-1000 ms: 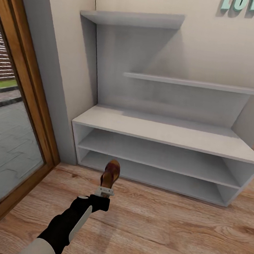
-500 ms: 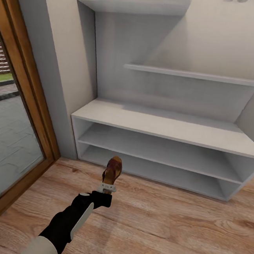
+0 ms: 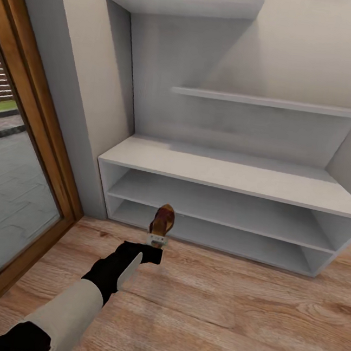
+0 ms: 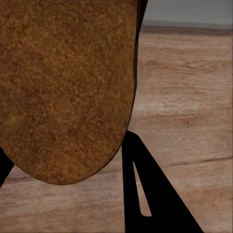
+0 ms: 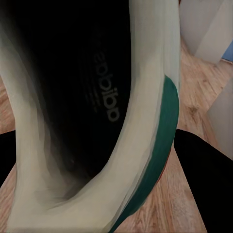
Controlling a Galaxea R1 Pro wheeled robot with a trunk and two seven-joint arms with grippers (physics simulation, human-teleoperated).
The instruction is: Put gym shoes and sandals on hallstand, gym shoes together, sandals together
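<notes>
the left end effector point(image 3: 156, 241) pinches a dark brown leather sandal with a tan footbed point(image 3: 163, 220) by one end, carried clear of the wood-plank corridor floor point(image 3: 224, 317). just ahead opens the pale grey hallstand point(image 3: 235, 177), its low shelves and top bare, roomy. the right end effector point(image 5: 145, 160) clamps a cream-white gym shoe with a green stripe point(image 5: 141, 97), ready for racking.

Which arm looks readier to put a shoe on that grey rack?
Probably the left: its gripper holds a sandal out just before the hallstand. The right one grips a gym shoe.
</notes>
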